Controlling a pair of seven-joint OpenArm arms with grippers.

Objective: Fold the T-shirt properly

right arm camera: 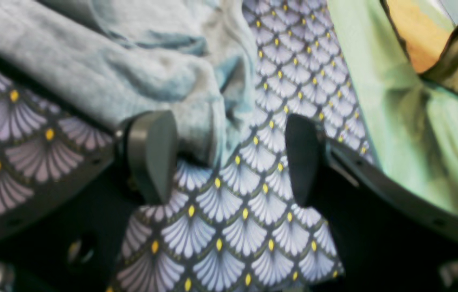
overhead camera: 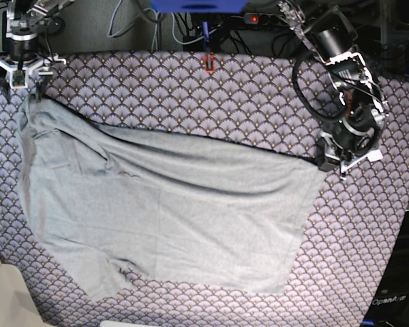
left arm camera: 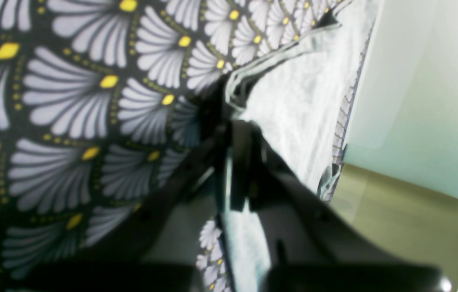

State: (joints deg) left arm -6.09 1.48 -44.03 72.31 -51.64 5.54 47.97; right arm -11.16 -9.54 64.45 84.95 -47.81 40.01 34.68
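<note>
Left gripper (overhead camera: 325, 161) — low, clamped on the light grey knit T-shirt (overhead camera: 170, 218) corner; right gripper (right arm camera: 229, 162) spread wide, empty, at the opposite corner.

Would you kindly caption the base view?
Left gripper pinches the grey T-shirt; right gripper open beside it.

Light grey T-shirt (overhead camera: 170, 211), spread rumpled across patterned cloth (overhead camera: 259, 88)

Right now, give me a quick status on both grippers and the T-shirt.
Left gripper shut on T-shirt corner. Right gripper open at the opposite corner, holding nothing. Shirt spread flat on patterned cloth, unfolded. Nothing in the way.
</note>
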